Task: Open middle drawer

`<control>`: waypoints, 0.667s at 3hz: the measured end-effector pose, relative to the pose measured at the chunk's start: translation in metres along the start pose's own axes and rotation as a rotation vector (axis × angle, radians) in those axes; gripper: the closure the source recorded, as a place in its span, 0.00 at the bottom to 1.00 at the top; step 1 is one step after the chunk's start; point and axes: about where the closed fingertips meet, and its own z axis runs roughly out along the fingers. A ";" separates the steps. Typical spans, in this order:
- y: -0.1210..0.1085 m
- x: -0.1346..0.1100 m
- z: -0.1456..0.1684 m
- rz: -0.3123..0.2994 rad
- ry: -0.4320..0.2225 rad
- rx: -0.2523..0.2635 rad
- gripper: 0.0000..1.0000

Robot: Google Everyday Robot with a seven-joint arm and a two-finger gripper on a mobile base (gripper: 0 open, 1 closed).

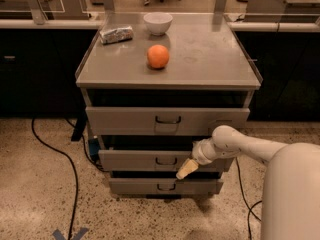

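gripper — at middle drawer, beside handle

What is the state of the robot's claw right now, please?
Claw: it cannot be told whether it is open or closed, but it is not gripping anything; it is in front of the middle drawer, right of the drawer's centre.

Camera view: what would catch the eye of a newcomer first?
The bright orange sits near the middle of the grey drawer cabinet top, with a white bowl farther back. Lower down, the robot's pale hand is at the front of the middle drawer, just right of its dark handle.
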 end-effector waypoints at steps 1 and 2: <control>0.000 0.000 0.000 0.000 0.001 0.000 0.00; 0.011 0.004 0.011 -0.012 0.034 -0.017 0.00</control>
